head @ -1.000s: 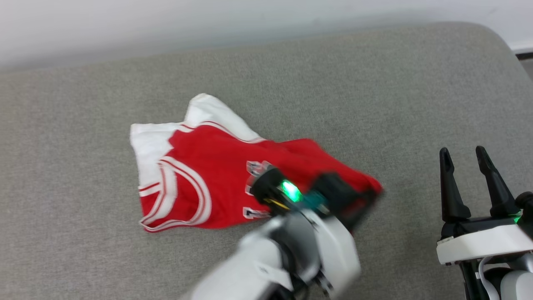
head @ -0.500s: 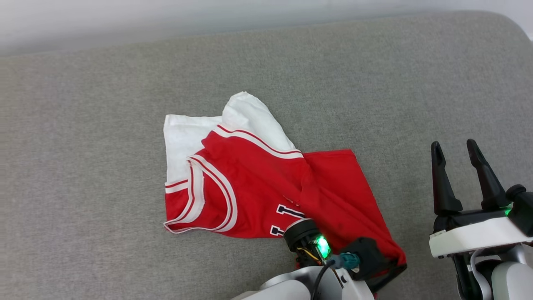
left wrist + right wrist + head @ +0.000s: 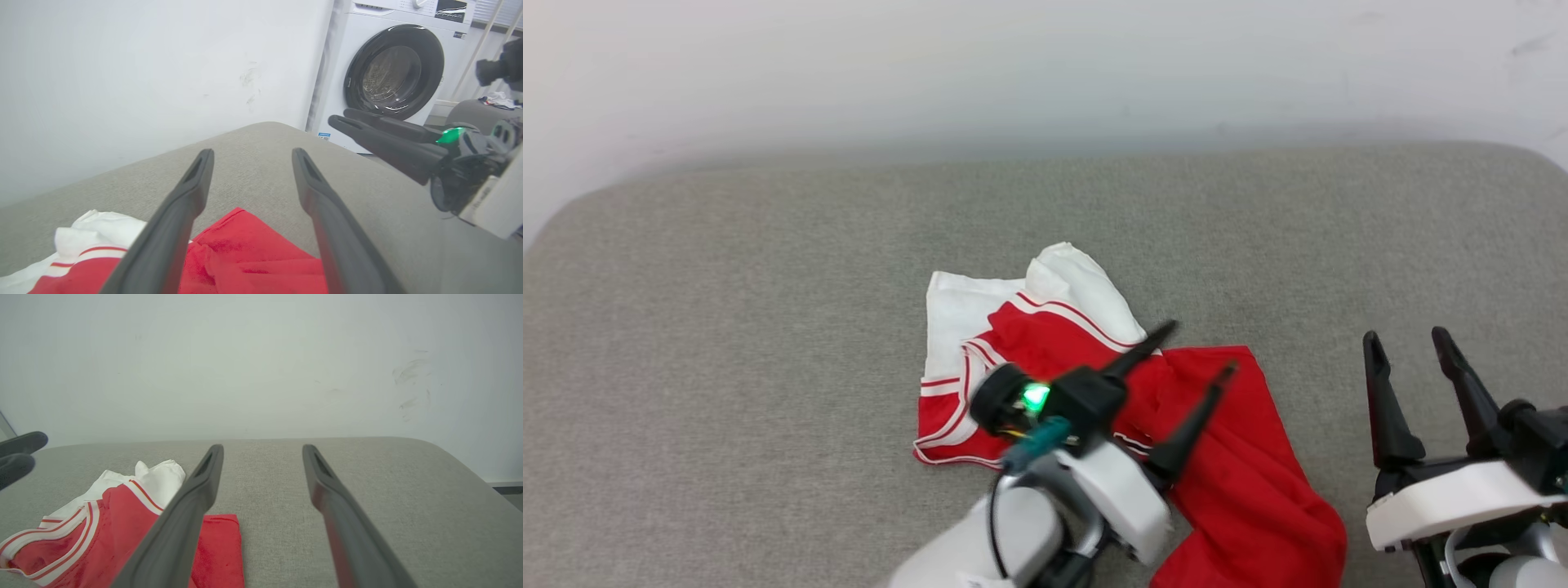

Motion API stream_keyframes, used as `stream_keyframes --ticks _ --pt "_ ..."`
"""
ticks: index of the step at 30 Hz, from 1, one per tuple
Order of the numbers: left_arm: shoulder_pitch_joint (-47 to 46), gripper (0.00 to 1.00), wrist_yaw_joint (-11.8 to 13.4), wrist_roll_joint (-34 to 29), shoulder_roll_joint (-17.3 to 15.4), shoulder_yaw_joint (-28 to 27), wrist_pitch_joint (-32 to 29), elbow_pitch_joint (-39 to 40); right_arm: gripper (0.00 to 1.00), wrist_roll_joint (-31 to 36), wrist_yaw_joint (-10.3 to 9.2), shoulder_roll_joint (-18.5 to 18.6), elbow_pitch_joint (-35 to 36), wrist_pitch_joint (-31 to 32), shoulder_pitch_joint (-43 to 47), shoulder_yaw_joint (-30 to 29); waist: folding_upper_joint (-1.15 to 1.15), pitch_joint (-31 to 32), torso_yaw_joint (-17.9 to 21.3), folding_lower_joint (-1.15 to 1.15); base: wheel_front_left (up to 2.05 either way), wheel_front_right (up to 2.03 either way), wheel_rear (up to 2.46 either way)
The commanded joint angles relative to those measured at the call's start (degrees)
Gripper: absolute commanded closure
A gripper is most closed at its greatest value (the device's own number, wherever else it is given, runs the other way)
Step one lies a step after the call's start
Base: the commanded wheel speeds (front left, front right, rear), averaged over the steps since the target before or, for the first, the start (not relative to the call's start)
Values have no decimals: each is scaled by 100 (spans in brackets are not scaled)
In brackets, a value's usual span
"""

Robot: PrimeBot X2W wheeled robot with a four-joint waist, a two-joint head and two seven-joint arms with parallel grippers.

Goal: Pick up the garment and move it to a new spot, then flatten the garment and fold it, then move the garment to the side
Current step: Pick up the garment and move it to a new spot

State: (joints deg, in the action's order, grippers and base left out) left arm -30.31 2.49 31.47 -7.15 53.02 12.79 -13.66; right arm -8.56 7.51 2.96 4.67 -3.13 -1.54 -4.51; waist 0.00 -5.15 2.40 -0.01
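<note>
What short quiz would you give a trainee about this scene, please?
1. True or false: the left gripper is shut on the jersey.
2. In the left wrist view, what stands beyond the grey cushion? A. a washer B. a fridge C. a bookshelf
3. Fill in: the right gripper is open and holds ____.
Key: 1. False; it is open over the jersey. 2. A. 3. nothing.
</note>
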Motion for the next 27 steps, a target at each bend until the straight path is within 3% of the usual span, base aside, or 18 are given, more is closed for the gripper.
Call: stream_keyframes --ticks 1,7,12,16,21,27 --pt "92 0 136 -22 -85 -119 67 -42 0 8 -4 -12 19 20 112 0 0 160 -133 1 0 0 0" --pt "574 0 698 111 -402 -1023 230 27 0 48 -4 -12 157 181 318 14 0 373 -309 1 0 0 0" --pt "1080 0 941 90 -688 -1812 248 266 0 68 -4 -11 238 266 447 28 0 485 -447 1 0 0 0" --pt "1503 0 988 19 -957 -2374 240 461 0 125 -4 -11 328 344 573 10 0 549 -532 1 0 0 0" --pt "1939 0 861 83 -1270 -2859 241 601 0 149 -4 -11 410 406 702 -97 0 626 -578 1 0 0 0" --pt "2305 0 745 137 -1557 -3145 242 755 0 118 -4 -10 500 446 801 -128 0 700 -563 1 0 0 0"
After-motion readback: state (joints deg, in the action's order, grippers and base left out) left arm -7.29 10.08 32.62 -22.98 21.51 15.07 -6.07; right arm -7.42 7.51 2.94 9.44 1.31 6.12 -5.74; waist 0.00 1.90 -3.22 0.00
